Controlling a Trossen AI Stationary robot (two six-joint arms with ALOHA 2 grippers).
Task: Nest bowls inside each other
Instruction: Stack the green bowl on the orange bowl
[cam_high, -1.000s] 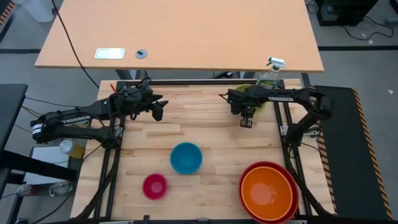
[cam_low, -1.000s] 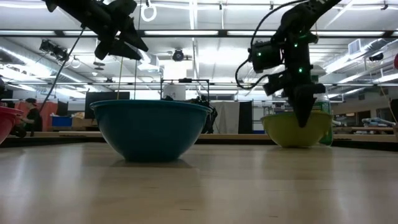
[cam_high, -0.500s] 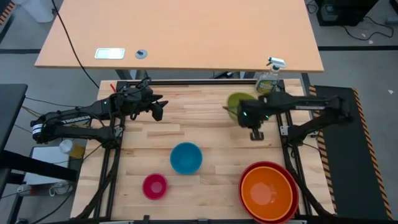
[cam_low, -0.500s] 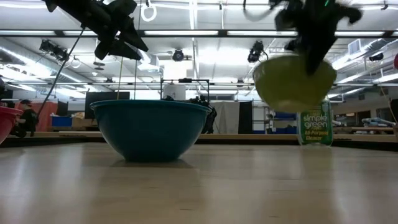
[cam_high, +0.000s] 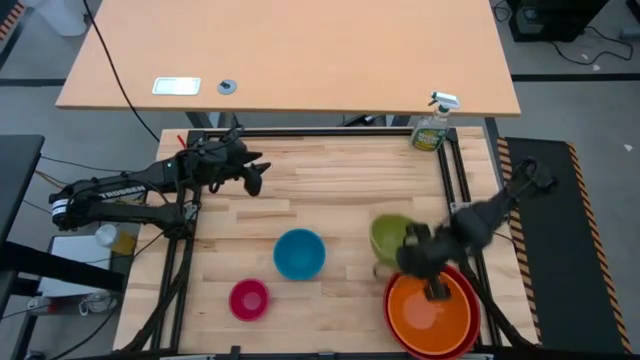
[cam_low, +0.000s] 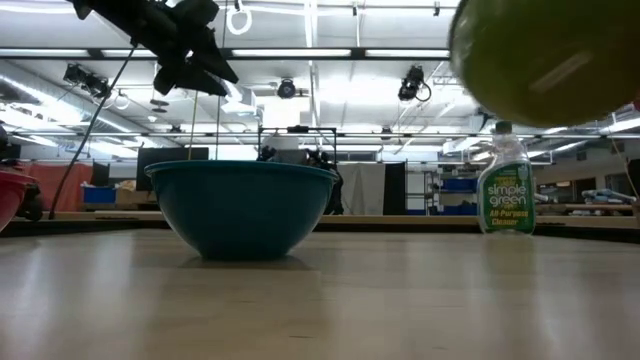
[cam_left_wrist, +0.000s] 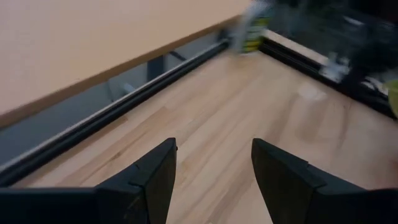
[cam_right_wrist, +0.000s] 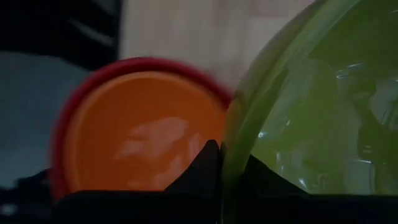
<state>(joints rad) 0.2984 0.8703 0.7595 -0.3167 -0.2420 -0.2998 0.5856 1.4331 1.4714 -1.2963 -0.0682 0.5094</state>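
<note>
**Lime bowl carried from the far corner to the orange stack**

Lime bowl (cam_high: 389, 237), pinched at its rim by the closed right end effector (cam_high: 436, 288), now hangs clear of the worktop (cam_high: 330, 195) at about 5 o'clock, its edge just short of the orange bowl (cam_high: 428, 312), which sits nested in the red bowl (cam_high: 398, 275). A second ago it rested at 1 o'clock beside the spray bottle (cam_high: 432, 128); half a second ago it was lifted there. The bottle now stands alone. Blue bowl (cam_high: 299, 253) and pink bowl (cam_high: 249, 299) lie unmoved at 6 and 7 o'clock, apart from each other. Left end effector (cam_left_wrist: 212, 168) waits open above the worktop at 10 o'clock, unchanged. Judged from this, the third nesting is close: the lime bowl needs only centring over the orange one and release.
</note>
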